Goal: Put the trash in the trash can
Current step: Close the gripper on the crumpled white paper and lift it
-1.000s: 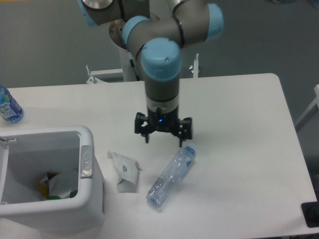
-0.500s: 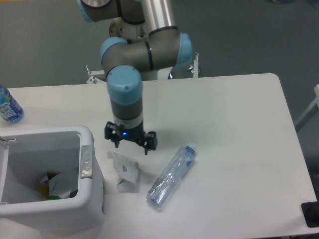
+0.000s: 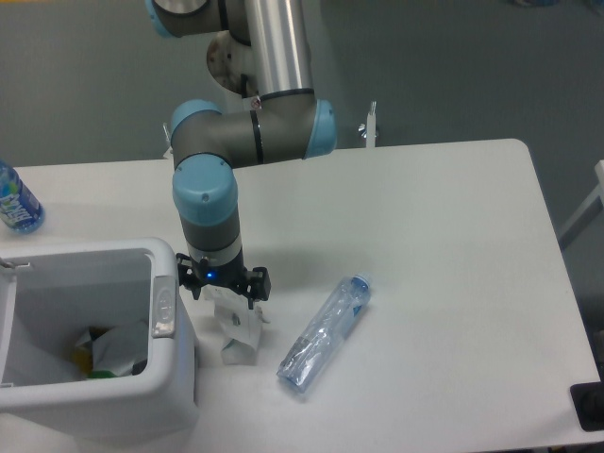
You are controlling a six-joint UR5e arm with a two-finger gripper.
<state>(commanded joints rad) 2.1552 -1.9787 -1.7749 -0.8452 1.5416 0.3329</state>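
Change: over the last second the gripper (image 3: pixel 223 293) has travelled from above the cap end of the crushed bottle (image 3: pixel 324 333), right of centre, leftwards and lower in the frame, and now sits directly over the top of the crumpled carton (image 3: pixel 236 327), lower left of centre.
Meaning for the task: judging by this shift, the carton looks to be the piece chosen first; neither piece is in the bin yet, so the task is at the approach-to-grasp stage.
Gripper state: the two fingers stand spread apart on either side of the carton's upper end, holding nothing that can be seen; whether they touch the paper cannot be told.
Carton: lies on the white table (image 3: pixel 444 236), just beside the right wall of the bin (image 3: pixel 175 377), its upper part covered by the gripper.
Crushed bottle: lies slantwise on the table to the right of the carton, blue cap toward upper right, apart from both the carton and the gripper.
Bin: white, open-topped, at lower left; some paper and a bit of yellow and green already lie inside.
Upright bottle (image 3: pixel 16 201): at the far left edge, partly cut off.
Hidden or unclear: the fingertips blur into the carton; the bin's left side runs out of frame; the arm's base is cut off at the top.
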